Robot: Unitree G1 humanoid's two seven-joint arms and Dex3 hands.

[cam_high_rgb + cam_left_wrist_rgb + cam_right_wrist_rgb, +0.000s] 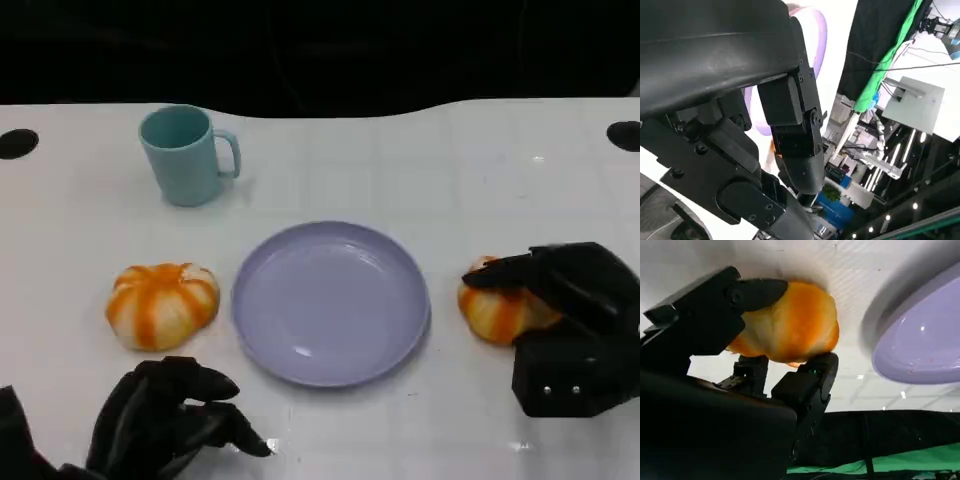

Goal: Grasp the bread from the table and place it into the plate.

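Observation:
An orange-and-white bread roll (495,310) lies on the white table just right of the lilac plate (330,300). My right hand (575,320) is wrapped over it from the right. In the right wrist view a finger (760,292) lies on one side of the roll (790,325) and another (812,382) presses the opposite side, with the plate's rim (920,345) close by. A second, similar roll (162,303) sits left of the plate. My left hand (165,415) hovers near the front edge below that roll, fingers curled in and holding nothing.
A teal mug (185,155) stands at the back left, handle to the right. The table's dark far edge runs behind it. In the left wrist view my left hand (740,125) blocks most of the plate (817,30).

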